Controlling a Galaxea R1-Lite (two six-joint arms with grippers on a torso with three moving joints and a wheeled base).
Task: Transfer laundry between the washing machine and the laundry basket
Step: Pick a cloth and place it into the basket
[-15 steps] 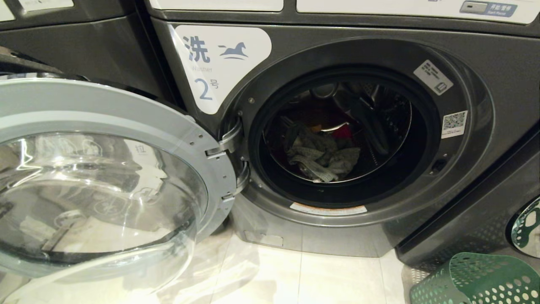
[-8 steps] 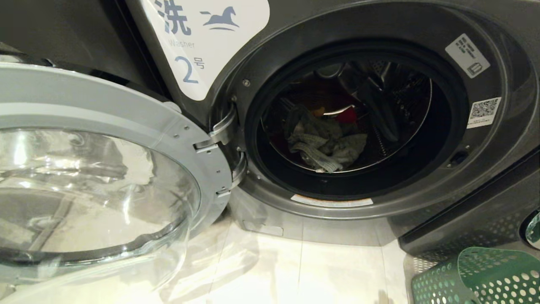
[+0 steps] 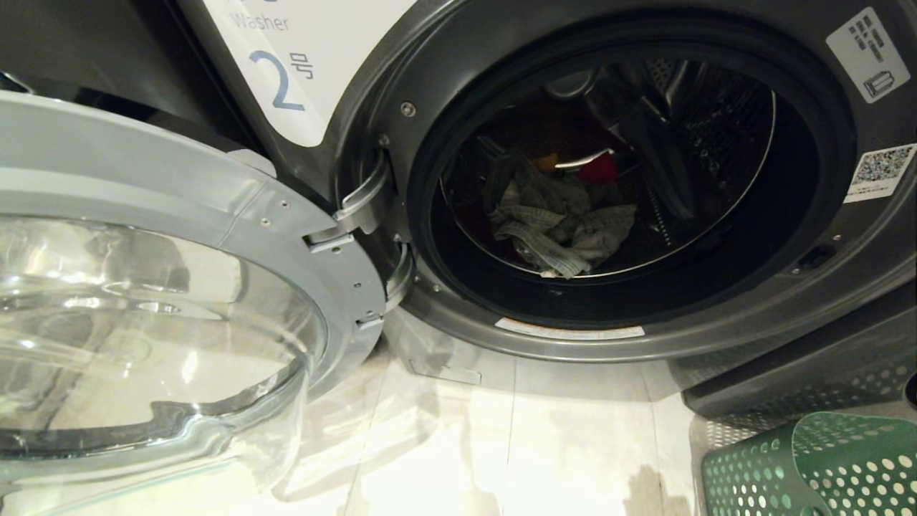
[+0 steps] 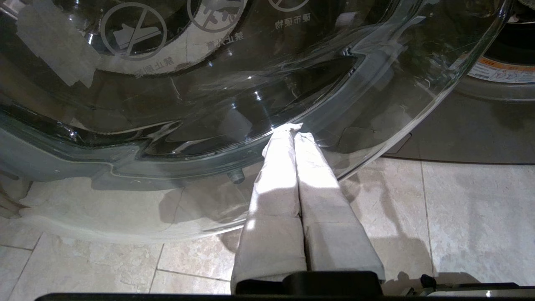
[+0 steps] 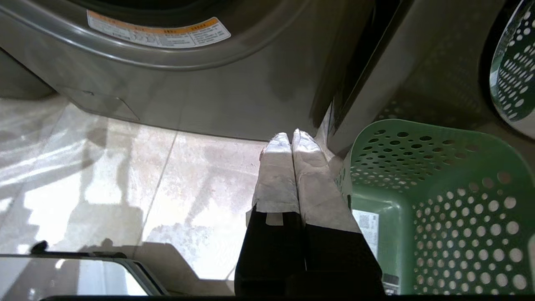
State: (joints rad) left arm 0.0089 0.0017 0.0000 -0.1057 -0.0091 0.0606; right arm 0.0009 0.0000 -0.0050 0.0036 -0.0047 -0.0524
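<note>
Head view: laundry [image 3: 562, 229] sits w/in the drum of the washing machine [image 3: 716, 337] marked 2, heaped at the drum's bottom. Grey-beige striped piece on top, a bit of pink-red and orange-yellow showing behind it. Nothing moved out yet, by the look of it. Door [image 3: 179, 287] swung fully open to the robot's left, prob. so the mouth is free for reaching in. Green perforated laundry basket [image 3: 809, 466] on the floor at the robot's right, just beside the machine's front, looks empty, handy for dropping garments. Left gripper [image 4: 294, 133]: jaws pressed together, holding nothing, low by the door glass; touching or not, can't tell. Right gripper [image 5: 291, 138]: jaws likewise together, empty, over tile [image 5: 125, 175] next to basket rim. Next, I'd guess, a reach into the drum.
</note>
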